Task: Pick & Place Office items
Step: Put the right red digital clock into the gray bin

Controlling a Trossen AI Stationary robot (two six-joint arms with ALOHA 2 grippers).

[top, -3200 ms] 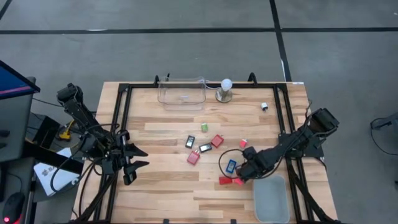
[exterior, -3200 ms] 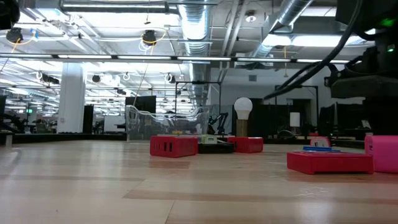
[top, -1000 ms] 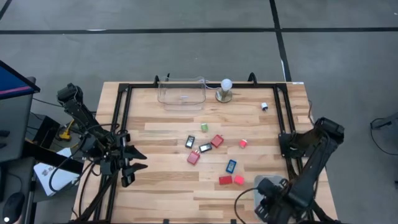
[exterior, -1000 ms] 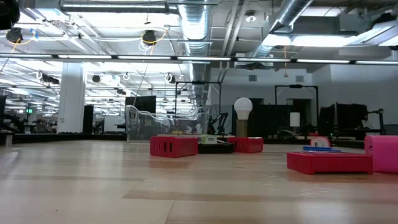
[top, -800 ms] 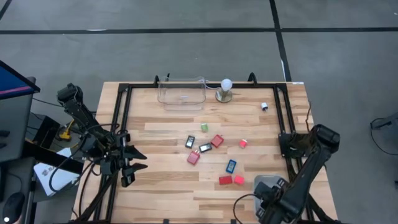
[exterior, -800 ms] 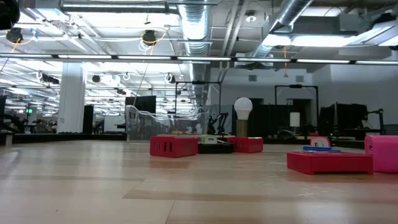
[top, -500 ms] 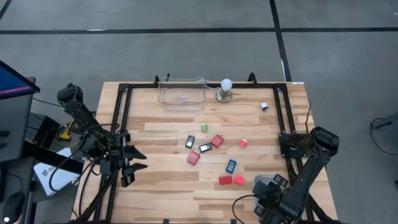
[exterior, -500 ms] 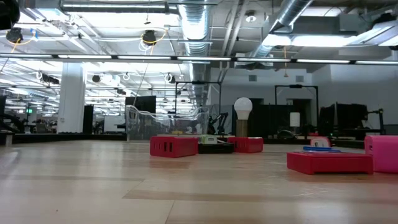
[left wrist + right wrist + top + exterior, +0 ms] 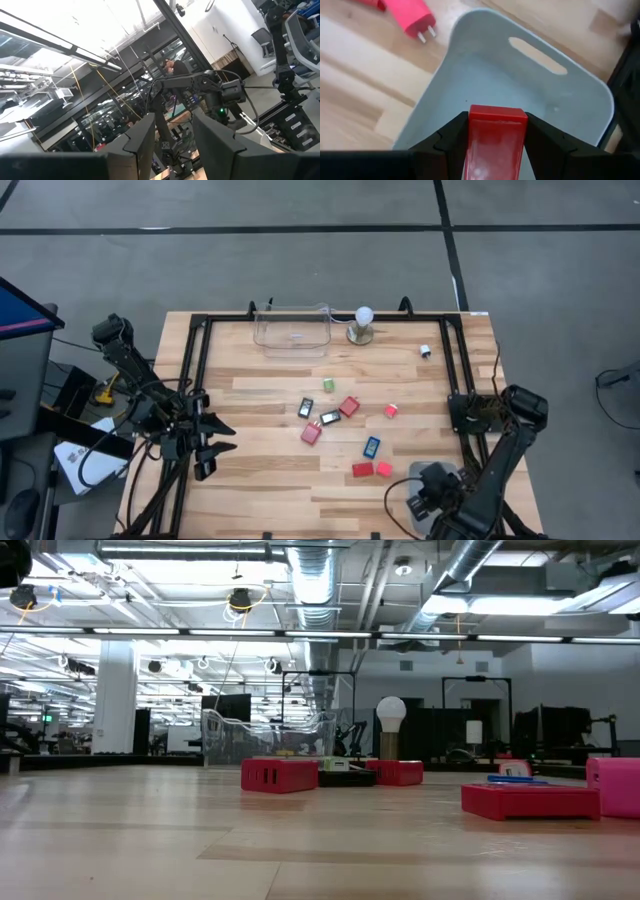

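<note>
Two containers on my desk: a clear bin (image 9: 292,330) at the far edge, contents unreadable, and a grey tray (image 9: 555,100) at the near right corner, its visible floor bare. My right gripper (image 9: 496,142) hangs over that tray, fingers clamped on a red block (image 9: 497,135). Loose office items (image 9: 346,426) lie mid-desk, with a pink block (image 9: 417,20) just beside the tray. My left gripper (image 9: 215,435) waits at the left edge, fingers spread, holding nothing.

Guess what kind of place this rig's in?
Likely a robotics lab in an open industrial hall: exposed ducts and strip lights overhead, another robot arm on a frame beyond the table, and a wooden table on bare concrete.
</note>
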